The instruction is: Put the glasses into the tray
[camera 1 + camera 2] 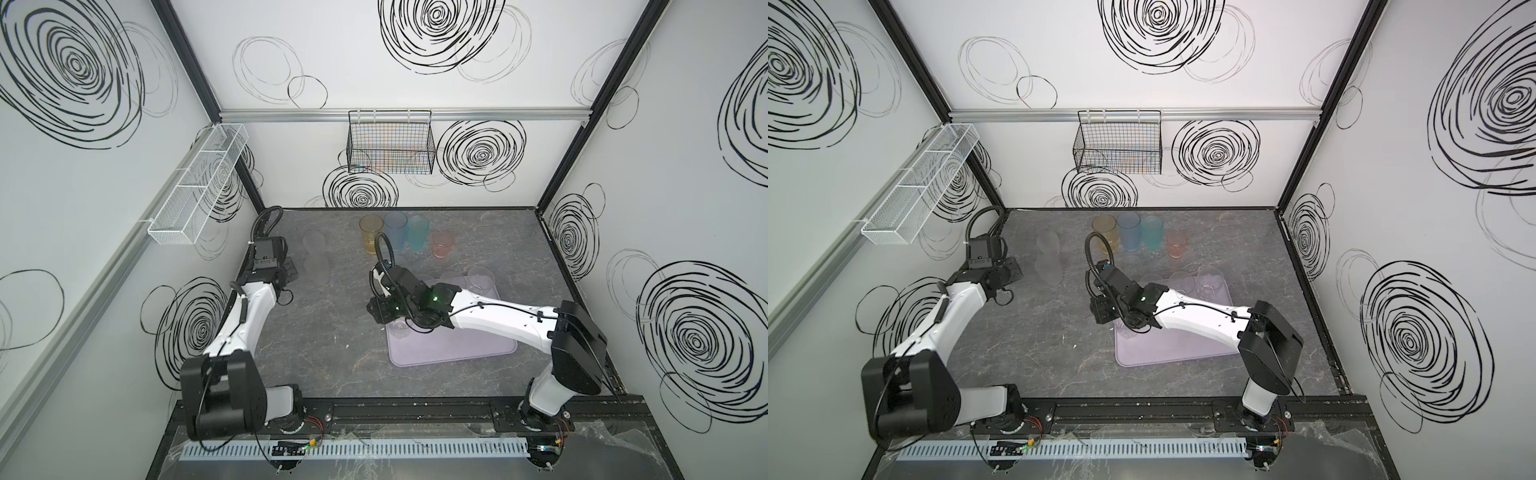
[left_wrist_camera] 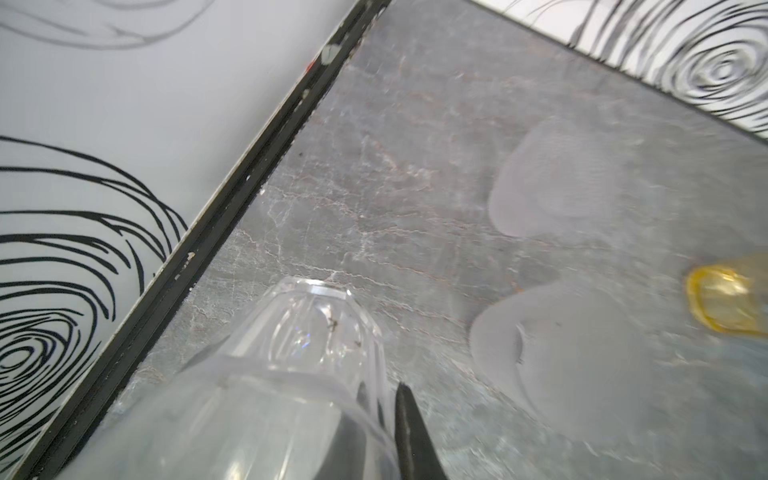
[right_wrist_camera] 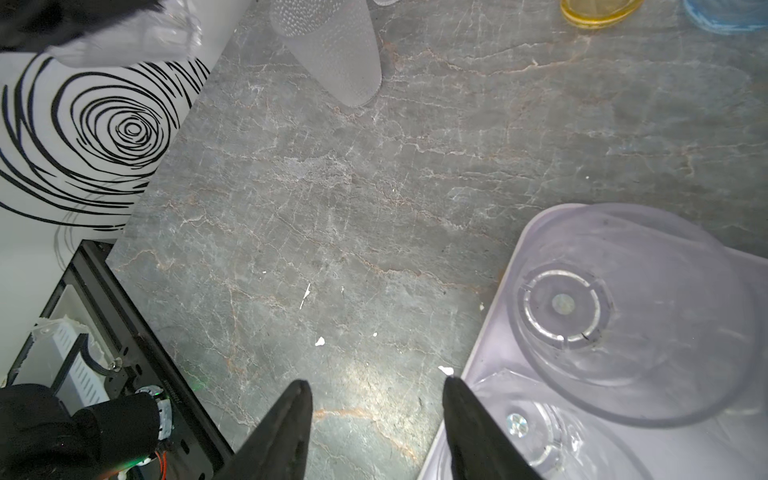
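The grey marbled tabletop (image 1: 332, 345) fills the middle of both top views. The lilac tray (image 1: 457, 349) lies flat on it at lower right of centre, under the right arm (image 1: 498, 320). That arm can reach the tray easily, and its low rim suits glasses lowered in from above.

Clear glasses already stand upright in the tray. One tray glass (image 1: 482, 278) is near its upper right corner. In the right wrist view a nearer glass (image 3: 623, 311) sits at centre right with a second glass (image 3: 536, 432) just below it, packed close, I judge, to leave room for the rest.

The right jaws, at the bottom of that view, stand about half open with nothing between them. They are over bare tabletop just beside the tray's corner, which fits an empty hand.

Outside the tray, at upper centre of a top view, four tinted glasses stand in a row: the amber glass (image 1: 371, 235), blue glass (image 1: 395, 230), teal glass (image 1: 417, 232) and shorter pink glass (image 1: 441, 245). Two frosted glasses (image 1: 316, 257) wait to their left.

At the tabletop's left edge, the left jaws are closed on the held glass (image 2: 291, 374), low in the left wrist view. One finger (image 2: 409, 432) lies outside the wall and the other shows darkly through it. Pinching the wall lets narrow jaws carry a wide tumbler. I cannot tell whether it is clear of the tabletop.
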Robot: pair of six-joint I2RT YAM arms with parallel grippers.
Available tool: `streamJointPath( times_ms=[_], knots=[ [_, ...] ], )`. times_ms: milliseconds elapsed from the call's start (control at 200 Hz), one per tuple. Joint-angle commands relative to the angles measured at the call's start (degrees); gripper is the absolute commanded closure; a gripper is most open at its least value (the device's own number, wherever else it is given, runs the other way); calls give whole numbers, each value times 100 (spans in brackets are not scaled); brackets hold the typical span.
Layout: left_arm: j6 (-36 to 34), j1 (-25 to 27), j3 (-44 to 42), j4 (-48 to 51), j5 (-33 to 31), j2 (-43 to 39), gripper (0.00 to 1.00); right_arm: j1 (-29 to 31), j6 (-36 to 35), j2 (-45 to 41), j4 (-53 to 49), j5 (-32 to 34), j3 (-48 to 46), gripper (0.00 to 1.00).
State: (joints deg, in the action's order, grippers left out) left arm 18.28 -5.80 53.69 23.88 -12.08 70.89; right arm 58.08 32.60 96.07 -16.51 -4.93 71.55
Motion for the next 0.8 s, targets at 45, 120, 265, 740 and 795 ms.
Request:
streamJointPath(
  times_ms=[45, 120, 265, 740, 795],
  knots=[
    [438, 1070, -416, 463, -353, -904, 100, -159, 19, 8, -298, 293, 321, 45],
    [849, 1738, -491, 591, -411, -1168, 100, -264, 27, -23, -492, 331, 449, 45],
    [1512, 3235, -727, 753, -500, -1281, 100, -437, 73, -340, -532, 422, 225, 44],
    [2216, 4948, -1696, -87, -224, -339, 98, -324, 491, -757, -224, 340, -672, 45],
    [2174, 4948, -1742, -183, -143, -242, 94, -309, 504, -762, -228, 350, -695, 45]
  ],
)
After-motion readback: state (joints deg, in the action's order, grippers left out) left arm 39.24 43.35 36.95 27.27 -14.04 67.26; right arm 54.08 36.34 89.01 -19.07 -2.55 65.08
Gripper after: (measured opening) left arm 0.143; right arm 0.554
